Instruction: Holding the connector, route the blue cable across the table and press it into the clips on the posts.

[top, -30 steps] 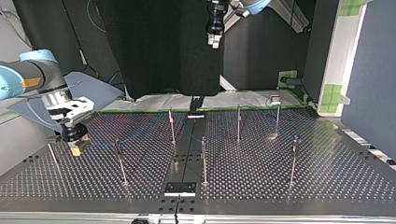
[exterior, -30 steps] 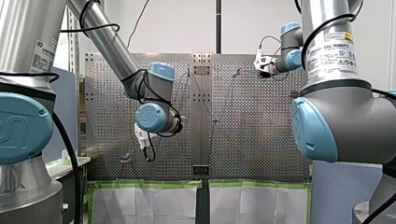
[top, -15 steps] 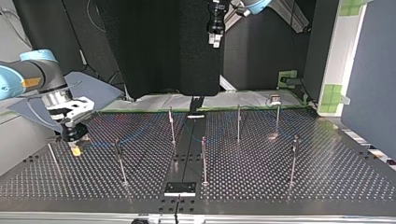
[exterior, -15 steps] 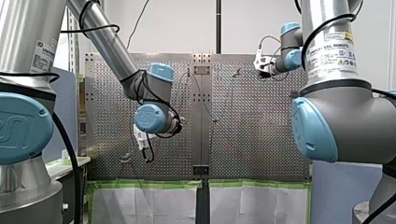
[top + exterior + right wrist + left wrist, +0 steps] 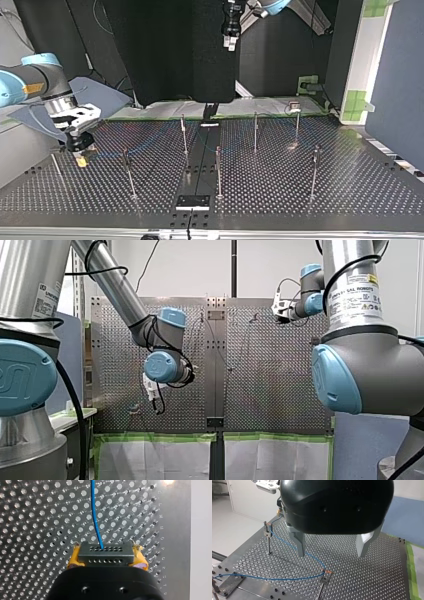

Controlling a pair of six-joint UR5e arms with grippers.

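Top view: perforated table (image 5: pixel 350 200), near edge along the front rail, set with thin upright posts (image 5: pixel 218 170); broadest open stretch at the view's right, past the last post. Low over the table near its left edge in that view, right gripper (image 5: pixel 80 157); high above the far middle, left gripper (image 5: pixel 229 44), well apart from every post. Faint and hard to trace in the top and front views, blue cable (image 5: pixel 294 548), plain only from the wrists; connector (image 5: pixel 105 553) too small to make out in the top view. Left wrist view: far part of the table masked by the black gripper housing (image 5: pixel 337 505), cable cut off from view beside a bolted plate (image 5: pixel 227 586). Grey metal fingers (image 5: pixel 299 542) spread wide, holding nothing, clear of the table; below them the cable seated in the clips (image 5: pixel 326 573) of two posts, sagging between. Right wrist view: yellow pads (image 5: pixel 72 561) clamped on both ends of the black connector, cable leaving its face and running straight ahead over the holes
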